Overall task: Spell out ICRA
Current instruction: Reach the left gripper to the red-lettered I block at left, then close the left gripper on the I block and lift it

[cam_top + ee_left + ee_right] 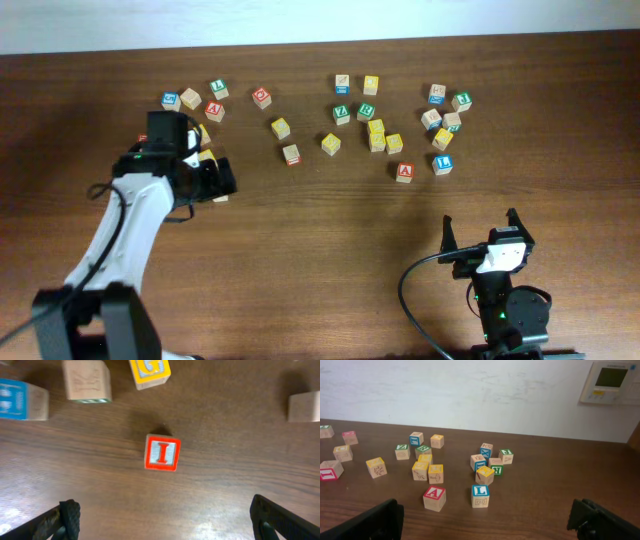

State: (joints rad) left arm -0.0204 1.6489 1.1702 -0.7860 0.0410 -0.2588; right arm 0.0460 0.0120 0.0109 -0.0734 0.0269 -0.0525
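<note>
Brown wood table (320,290) stretches out under both arms, and a white wall (470,395) stands behind it with a small pale control box (612,382) on it. Your left gripper (165,510) hangs over the left part of the table. Its two black fingers (69,512) are spread far apart, and it holds nothing. Look through the left wrist camera and you see the red I block (162,452) lying on the wood ahead of those fingers. It is about halfway across the gap, and neither finger touches it. Its letter side faces up, and it is turned just a little. Past it sit a yellow G block (150,370), a plain wood-coloured block (86,379) and a blue block (20,399), all apart from the I block. From the overhead camera the arm covers that spot, so you cannot pick out the I block there. Your right gripper (485,512) sits near the front edge on the right side. Its fingers (380,520) are wide apart too, with nothing between them. In front of it, well apart, many letter blocks (376,135) lie in a loose bunch. The closest ones are a red A block (434,498) and a blue L block (480,495), side by side but not touching. You cannot read a C or an R for sure from these views.
</note>
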